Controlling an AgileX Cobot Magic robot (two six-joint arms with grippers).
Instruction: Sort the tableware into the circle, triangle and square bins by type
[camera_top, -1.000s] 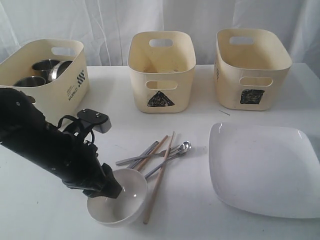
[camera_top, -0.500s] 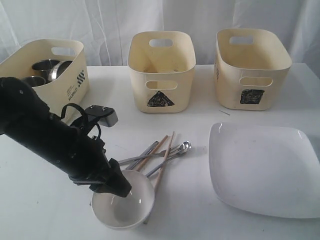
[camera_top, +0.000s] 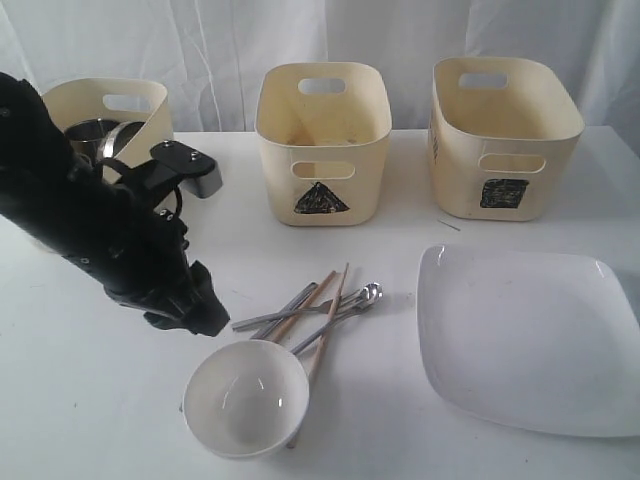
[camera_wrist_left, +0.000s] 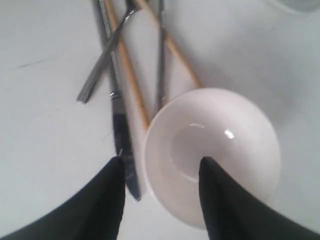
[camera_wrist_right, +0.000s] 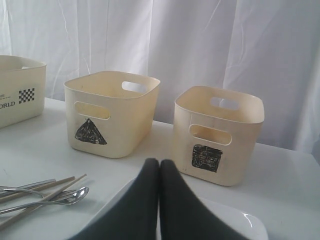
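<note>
The white bowl (camera_top: 245, 400) (camera_wrist_left: 215, 150) stands upright on the table near the front edge. My left gripper (camera_top: 205, 315) (camera_wrist_left: 161, 160) hangs open above and to the left of it, touching nothing. Two wooden chopsticks (camera_top: 322, 325) (camera_wrist_left: 127, 75) lie crossed with the steel knife (camera_wrist_left: 122, 140), fork and spoon (camera_top: 372, 293) just behind the bowl. The large white square plate (camera_top: 530, 340) (camera_wrist_right: 235, 222) lies at the right. My right gripper (camera_wrist_right: 160, 162) is shut and empty over the plate's edge; the exterior view does not show it.
Three cream bins stand at the back: a left bin (camera_top: 100, 100) holding steel mugs (camera_top: 90, 135), its mark hidden by my arm, the triangle bin (camera_top: 322, 140) (camera_wrist_right: 110, 110) and the square bin (camera_top: 505, 135) (camera_wrist_right: 217, 132). A white curtain hangs behind.
My left gripper has come away from the bowl's rim and risen up and back to the left. The bowl, tilted before, now sits flat a little farther right.
</note>
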